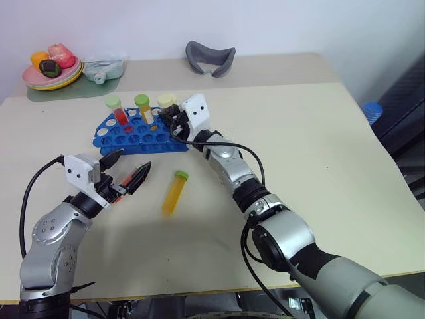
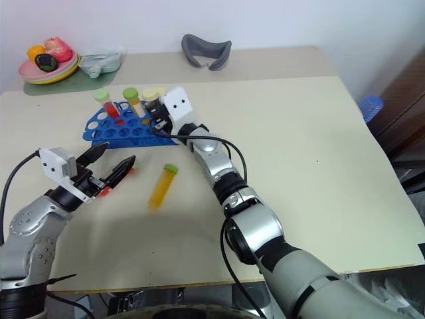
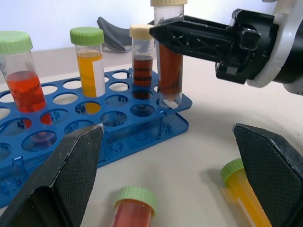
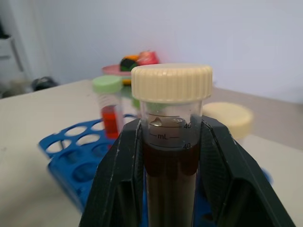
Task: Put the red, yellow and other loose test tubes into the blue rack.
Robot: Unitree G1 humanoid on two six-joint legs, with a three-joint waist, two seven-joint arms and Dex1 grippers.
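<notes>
Desk (image 1: 319, 153), near to far.

- Left gripper (image 1: 128, 174): near left, jaws fully apart, holding nothing.
- Red tube (image 3: 134, 210): lying just under it.
- Yellow tube (image 1: 172, 193): lying loose at centre.
- Blue rack (image 1: 126, 137): far left of centre, three capped tubes standing in it.
- Right gripper (image 1: 174, 121): at the rack's right end, jaws clamped on a brown tube (image 4: 171, 142), upright over a corner hole.

Risk: a tube tip off-centre could catch the hole's rim and tip the rack.

The left wrist view shows the tip's alignment; the head views do not.
</notes>
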